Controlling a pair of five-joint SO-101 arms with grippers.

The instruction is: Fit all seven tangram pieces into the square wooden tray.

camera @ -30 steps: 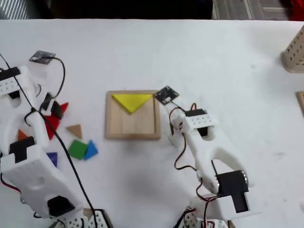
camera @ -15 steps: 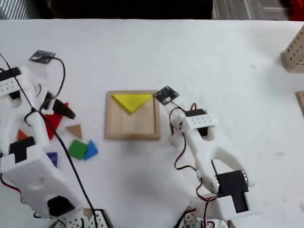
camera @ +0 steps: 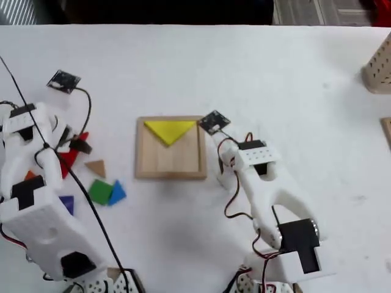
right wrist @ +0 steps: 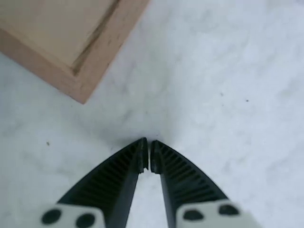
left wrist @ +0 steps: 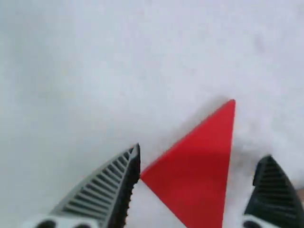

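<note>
The square wooden tray lies mid-table with a yellow triangle in its far side. Left of it the other pieces lie loose: a red triangle, a small brown triangle, a green square, a blue triangle, a purple piece and an orange one, partly hidden by the arm. My left gripper is open, its fingers on either side of the red triangle. My right gripper is shut on nothing, resting on the table just off a corner of the tray.
A perforated wooden block stands at the far right edge, with another wooden edge below it. Black cables trail over the left arm. White table spreads behind the tray and to its right.
The left arm has shifted a little to the right and its gripper has opened around the red triangle. The right arm has not moved.
</note>
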